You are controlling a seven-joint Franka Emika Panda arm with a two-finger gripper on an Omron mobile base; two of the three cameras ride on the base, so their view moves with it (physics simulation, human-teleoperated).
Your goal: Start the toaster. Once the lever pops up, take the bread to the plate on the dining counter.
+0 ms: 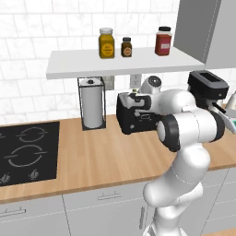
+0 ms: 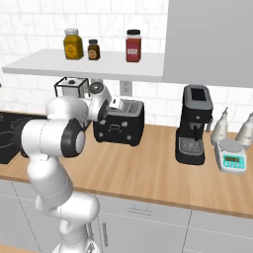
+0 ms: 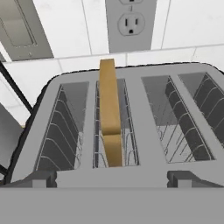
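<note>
The black toaster [image 1: 138, 120] [image 2: 118, 127] stands on the wooden worktop against the tiled wall. My gripper [image 1: 133, 102] [image 2: 118, 105] hovers just above its top, pointing down at the slots. In the hand view the toaster's grey top [image 3: 134, 127] shows several wire-lined slots. The tan bread [image 3: 109, 105] stands upright in the second slot from the left, its upper part sticking out. My gripper [image 3: 112, 178] is open, its fingertips [image 3: 38, 178] far apart and holding nothing. The plate and the dining counter are out of view.
A paper towel holder [image 1: 92, 103] stands left of the toaster, a black hob [image 1: 27, 147] further left. A coffee machine [image 2: 193, 123] and a kitchen scale [image 2: 232, 155] sit to the right. A shelf [image 1: 124, 64] with jars hangs overhead. A wall outlet [image 3: 131, 22] is behind the toaster.
</note>
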